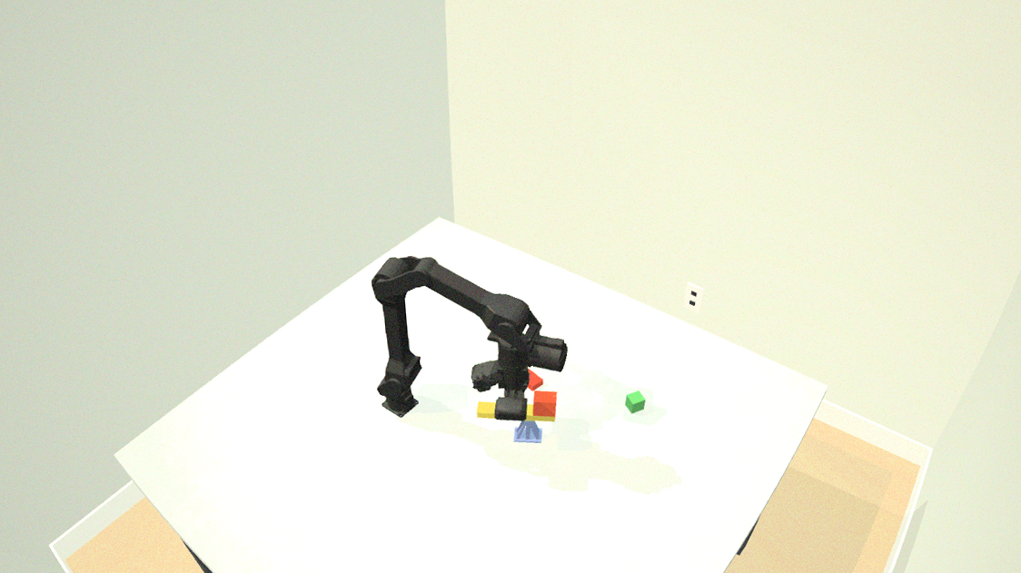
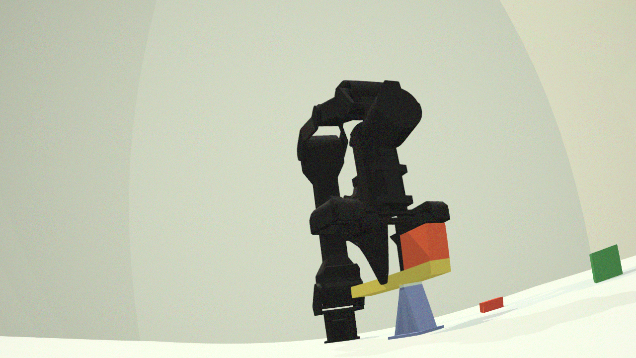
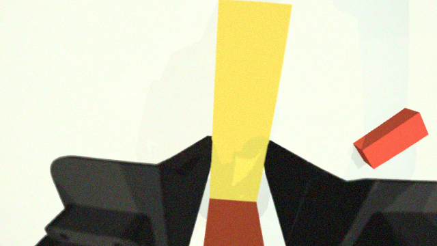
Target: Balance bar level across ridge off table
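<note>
The yellow bar (image 1: 486, 410) (image 2: 368, 287) (image 3: 247, 68) carries a red-orange block (image 1: 544, 403) (image 2: 426, 245) (image 3: 233, 222) on one end. My gripper (image 2: 391, 277) (image 3: 237, 144) points down and is shut on the bar, beside the block and toward the bar's bare end. The blue ridge (image 1: 527, 433) (image 2: 414, 311) stands on the table under the bar, nearer the block's end than the bare end. The bar's underside is at the ridge's pale top; whether it bears on it I cannot tell. The bar is clear of the table and looks about parallel to the ridge's base. The ridge is hidden in the wrist view.
A small red piece (image 1: 533, 380) (image 2: 491, 305) (image 3: 392, 140) lies on the table (image 1: 309, 480) behind the ridge in the top view. A green cube (image 1: 635, 401) (image 2: 606, 264) lies farther right. The arm's base (image 1: 399, 404) stands left of the ridge.
</note>
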`<act>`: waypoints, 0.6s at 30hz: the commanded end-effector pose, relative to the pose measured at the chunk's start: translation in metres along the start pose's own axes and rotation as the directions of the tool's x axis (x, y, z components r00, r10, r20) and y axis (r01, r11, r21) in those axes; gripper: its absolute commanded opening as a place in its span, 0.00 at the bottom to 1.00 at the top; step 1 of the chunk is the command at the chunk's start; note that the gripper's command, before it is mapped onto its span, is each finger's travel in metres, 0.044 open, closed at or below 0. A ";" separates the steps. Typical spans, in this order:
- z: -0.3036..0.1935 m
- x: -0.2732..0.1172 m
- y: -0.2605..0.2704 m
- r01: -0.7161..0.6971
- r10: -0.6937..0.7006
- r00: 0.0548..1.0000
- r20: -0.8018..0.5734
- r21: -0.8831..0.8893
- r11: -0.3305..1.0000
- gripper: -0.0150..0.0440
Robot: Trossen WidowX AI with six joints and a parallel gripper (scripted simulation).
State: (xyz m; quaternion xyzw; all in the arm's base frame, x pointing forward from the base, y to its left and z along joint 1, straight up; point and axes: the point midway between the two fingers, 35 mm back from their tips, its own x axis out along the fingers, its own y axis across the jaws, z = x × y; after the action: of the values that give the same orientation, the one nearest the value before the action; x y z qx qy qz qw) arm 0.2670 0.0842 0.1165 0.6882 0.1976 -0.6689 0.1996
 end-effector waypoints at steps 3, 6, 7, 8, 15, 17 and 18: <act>0.000 0.002 -0.001 0.004 -0.004 1.000 0.001 -0.003 1.000 0.25; 0.000 0.000 -0.001 0.004 -0.004 1.000 0.001 -0.003 1.000 0.25; 0.000 0.000 -0.001 0.004 -0.004 1.000 0.001 -0.003 1.000 0.25; 0.000 0.000 -0.001 0.004 -0.004 1.000 0.001 -0.003 1.000 0.25; 0.000 0.001 -0.001 0.004 -0.004 1.000 0.001 -0.003 1.000 0.25; 0.000 0.001 -0.001 0.004 -0.004 1.000 0.001 -0.003 1.000 0.25; 0.000 0.000 0.000 0.000 0.000 1.000 -0.001 0.000 1.000 0.25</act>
State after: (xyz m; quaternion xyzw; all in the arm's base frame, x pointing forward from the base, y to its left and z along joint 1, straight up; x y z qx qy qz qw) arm 0.2669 0.0842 0.1166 0.6885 0.1977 -0.6686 0.1995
